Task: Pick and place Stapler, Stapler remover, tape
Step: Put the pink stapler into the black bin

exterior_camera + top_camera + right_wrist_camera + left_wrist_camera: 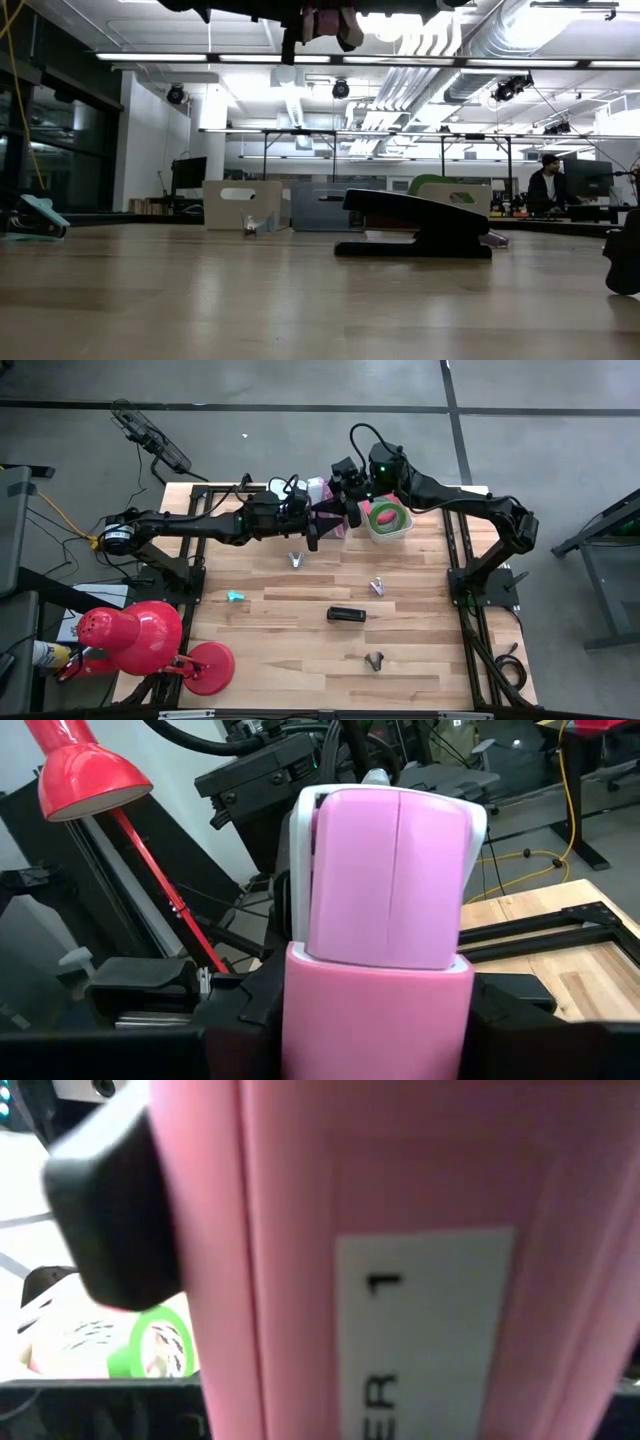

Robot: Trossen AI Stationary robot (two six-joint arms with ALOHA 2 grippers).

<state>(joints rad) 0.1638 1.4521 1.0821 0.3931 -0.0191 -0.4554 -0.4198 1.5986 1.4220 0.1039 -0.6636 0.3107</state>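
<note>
One black stapler (346,614) lies on the tabletop (420,660), well clear of both tools, with four small staple removers (377,587) scattered around it. One green tape (386,517) roll sits in a white container (390,532) just beside the right tool (349,512). Both tools, the left tool (318,520) included, clamp a pink stapler (385,910) between them, raised above the tabletop.

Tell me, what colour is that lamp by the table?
The lamp is bright red, clearest in the high view.
</note>
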